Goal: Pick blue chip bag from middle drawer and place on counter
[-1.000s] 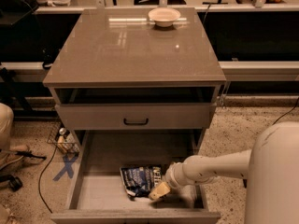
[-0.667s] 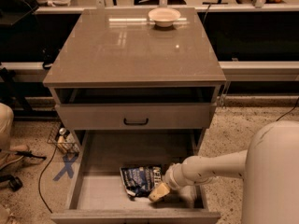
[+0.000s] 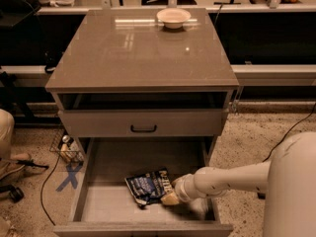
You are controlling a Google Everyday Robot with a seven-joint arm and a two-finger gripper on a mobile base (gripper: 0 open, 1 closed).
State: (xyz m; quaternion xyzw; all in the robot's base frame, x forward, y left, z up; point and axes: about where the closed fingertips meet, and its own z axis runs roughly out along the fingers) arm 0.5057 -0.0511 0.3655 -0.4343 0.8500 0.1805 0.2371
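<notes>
The blue chip bag (image 3: pixel 147 185) lies crumpled on the floor of the open middle drawer (image 3: pixel 111 179), near its front centre. My gripper (image 3: pixel 170 198) reaches into the drawer from the right on a white arm and sits low at the bag's right edge, touching it. The tan tip of the gripper overlaps the bag's lower right corner. The counter (image 3: pixel 140 51) tops the grey cabinet above and is glossy and reflective.
A cream bowl (image 3: pixel 173 17) stands at the back of the counter. A shut drawer front with a black handle (image 3: pixel 143 129) sits just above the open drawer. A wire basket with bottles (image 3: pixel 67 147) and a blue floor mark (image 3: pixel 69 176) lie left of the cabinet.
</notes>
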